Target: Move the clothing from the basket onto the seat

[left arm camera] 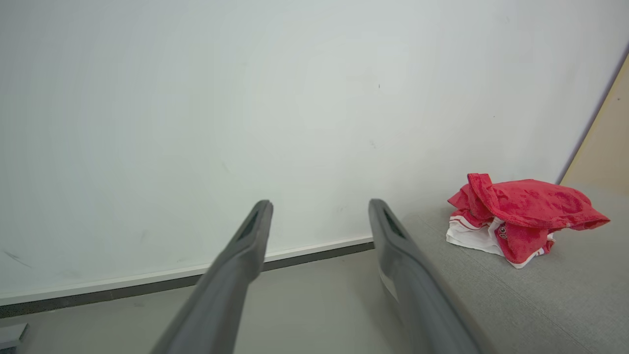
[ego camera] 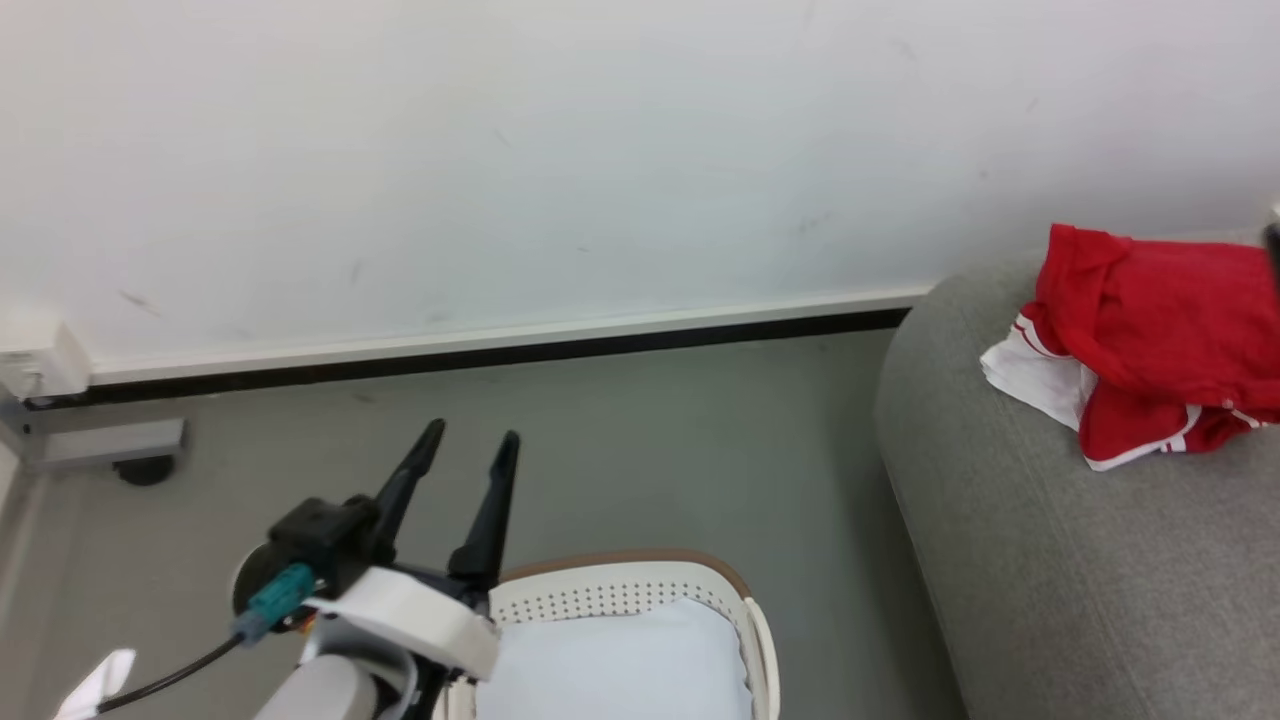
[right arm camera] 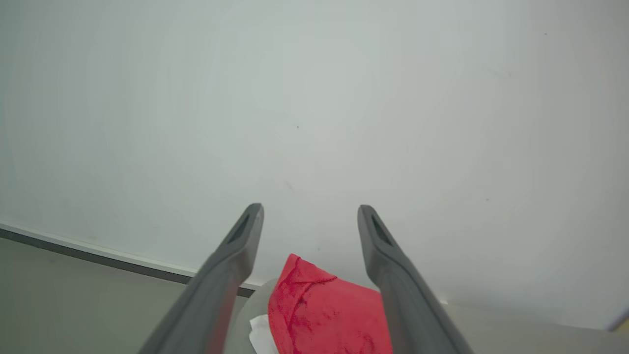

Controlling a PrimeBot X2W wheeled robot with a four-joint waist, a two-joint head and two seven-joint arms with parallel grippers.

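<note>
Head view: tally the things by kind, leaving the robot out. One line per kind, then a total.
Garment: 1, red and white, lying on the sofa
Sofa: 1, grey
Basket: 1, cream with a brown rim
Pad: 1, pale, inside the basket
Total: 4

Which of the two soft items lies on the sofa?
The red-and-white clothing lies on the grey sofa; the plain pale pad sits inside the basket.
</note>
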